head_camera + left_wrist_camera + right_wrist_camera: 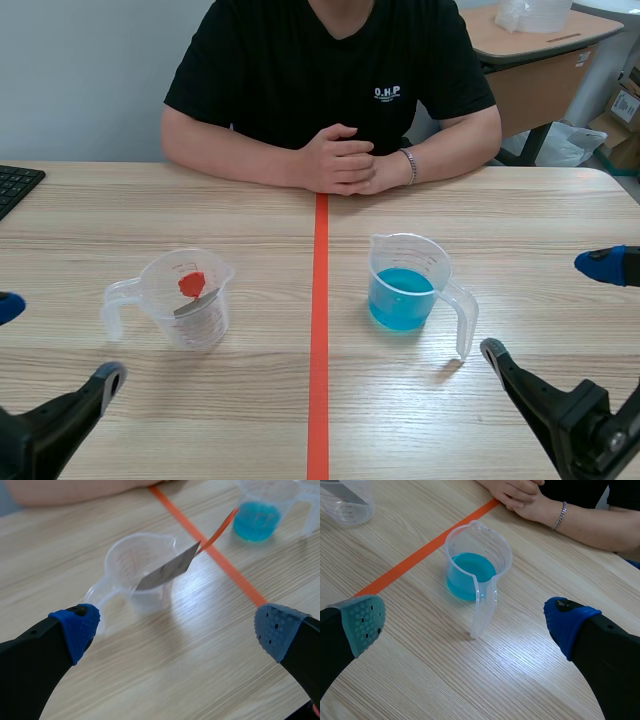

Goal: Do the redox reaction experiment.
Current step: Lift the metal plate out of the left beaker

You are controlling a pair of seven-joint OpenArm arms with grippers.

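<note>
A clear measuring cup [188, 297] stands left of the tape line, handle to the left, with a grey metal strip [195, 300] tipped in red leaning inside it. In the left wrist view this cup [137, 572] and its strip [167, 570] lie ahead of my open left gripper [177, 630]. A second clear cup [408, 285] holding blue liquid [401, 297] stands right of the line, handle toward me. It sits just ahead of my open right gripper [465, 617], seen as the cup [477, 562] with its handle pointing between the fingers. In the scene view both grippers hang well above the table near its front.
A person in a black shirt sits across the table with clasped hands [345, 160] resting on it. A black keyboard [15, 185] lies at the far left edge. The orange tape line [319, 330] runs down the table's middle.
</note>
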